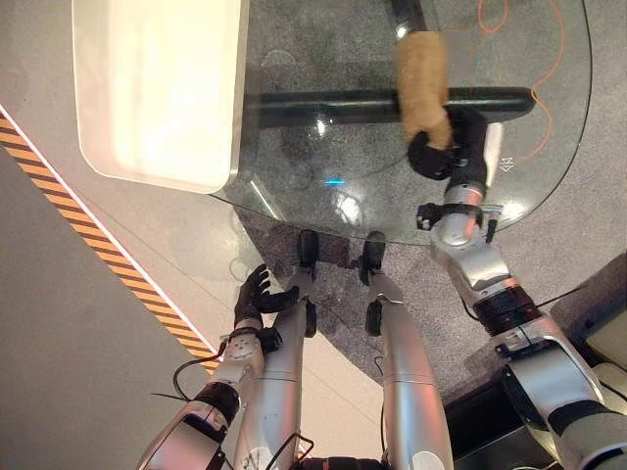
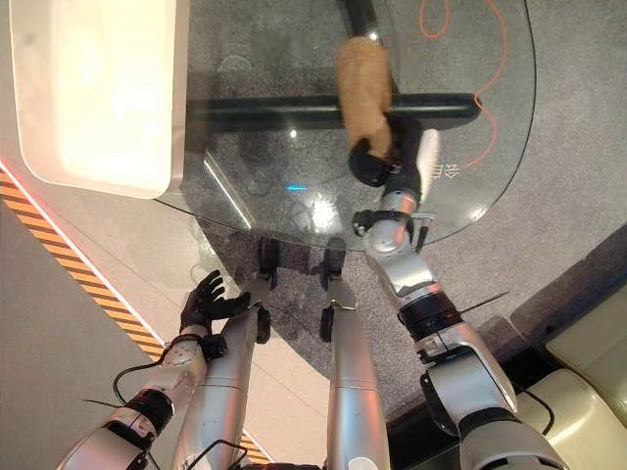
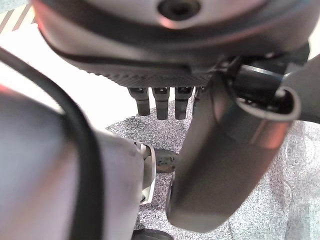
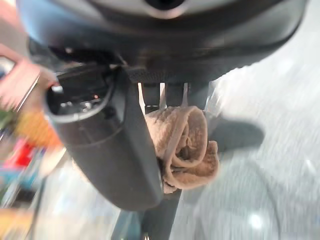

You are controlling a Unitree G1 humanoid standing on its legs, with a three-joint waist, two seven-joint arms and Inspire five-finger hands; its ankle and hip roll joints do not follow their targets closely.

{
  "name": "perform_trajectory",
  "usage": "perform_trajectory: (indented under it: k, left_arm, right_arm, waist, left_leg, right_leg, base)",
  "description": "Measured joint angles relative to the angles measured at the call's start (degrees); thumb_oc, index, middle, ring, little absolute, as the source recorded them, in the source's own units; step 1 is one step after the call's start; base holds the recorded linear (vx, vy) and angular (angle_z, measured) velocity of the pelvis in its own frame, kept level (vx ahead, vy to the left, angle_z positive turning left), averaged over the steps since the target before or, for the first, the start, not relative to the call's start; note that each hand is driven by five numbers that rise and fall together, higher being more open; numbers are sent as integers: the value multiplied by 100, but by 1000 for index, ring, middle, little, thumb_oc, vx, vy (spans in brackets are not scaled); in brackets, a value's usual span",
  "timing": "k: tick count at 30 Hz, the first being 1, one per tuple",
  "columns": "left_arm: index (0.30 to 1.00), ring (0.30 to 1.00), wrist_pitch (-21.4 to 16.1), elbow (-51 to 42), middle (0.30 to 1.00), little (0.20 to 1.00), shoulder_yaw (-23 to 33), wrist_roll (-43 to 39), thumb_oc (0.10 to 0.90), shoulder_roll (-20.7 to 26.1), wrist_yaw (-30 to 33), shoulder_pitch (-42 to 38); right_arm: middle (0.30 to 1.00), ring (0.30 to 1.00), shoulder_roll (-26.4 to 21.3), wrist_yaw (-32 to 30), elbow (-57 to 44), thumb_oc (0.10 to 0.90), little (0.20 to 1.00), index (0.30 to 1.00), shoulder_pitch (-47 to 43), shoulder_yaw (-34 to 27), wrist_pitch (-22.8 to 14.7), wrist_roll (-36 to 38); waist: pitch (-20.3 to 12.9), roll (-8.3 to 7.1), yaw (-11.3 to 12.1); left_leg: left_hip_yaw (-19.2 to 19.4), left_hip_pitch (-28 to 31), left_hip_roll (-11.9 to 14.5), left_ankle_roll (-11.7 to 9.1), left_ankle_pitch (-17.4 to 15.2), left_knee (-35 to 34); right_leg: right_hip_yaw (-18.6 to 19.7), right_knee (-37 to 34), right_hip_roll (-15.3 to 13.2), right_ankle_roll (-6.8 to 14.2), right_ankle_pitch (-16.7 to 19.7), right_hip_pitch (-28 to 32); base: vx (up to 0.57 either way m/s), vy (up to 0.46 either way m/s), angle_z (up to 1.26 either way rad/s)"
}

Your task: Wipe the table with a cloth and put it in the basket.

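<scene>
Right hand (image 1: 431, 155) is clamped on tan cloth (image 1: 423, 86) over glass worktop (image 1: 313, 211); left hand (image 1: 257, 292) hangs slack-fingered. Risk: bunched cloth may slip during wiping.

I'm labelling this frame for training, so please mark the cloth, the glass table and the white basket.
cloth (image 1: 423, 83), left eye view, middle of the brown roll.
glass table (image 1: 323, 147), left eye view, bare glass.
white basket (image 1: 233, 108), left eye view, its right wall.

I log a tan, nubbly terry cloth (image 4: 186, 145) bunched in my matt black right hand (image 1: 431, 157), over the clear, glossy round glass table (image 1: 294, 201). My matt left hand (image 1: 257, 292) hangs above speckled grey carpet (image 1: 578, 225), near smooth pale flooring (image 1: 59, 323).
</scene>
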Motion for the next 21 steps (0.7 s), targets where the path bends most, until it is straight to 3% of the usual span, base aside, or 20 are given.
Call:
perform_trajectory:
  k: [8, 21]
  left_arm:
    - [900, 900, 12, -129, 900, 900, -19, 7, 800, -70, 13, 4]
    - [900, 900, 106, -171, 900, 900, -37, 11, 800, -58, 9, 4]
  right_arm:
    - [300, 300, 365, 688, -78, 100, 200, 300, -47, 532, 108, -125]
    - [300, 300, 271, 1316, -75, 100, 200, 300, -109, 645, 240, -208]
  waist:
    - [2, 10, 243]
    - [2, 10, 224]
  left_leg:
    - [-140, -3, -18, -63, 12, -5]
    - [-144, -5, -47, -63, 12, -6]
  right_leg:
    - [-147, 183, -29, -95, -126, -38]
    - [-154, 201, -77, -71, -141, -39]
  base:
    - [12, -16, 9]
    - [2, -2, 0]
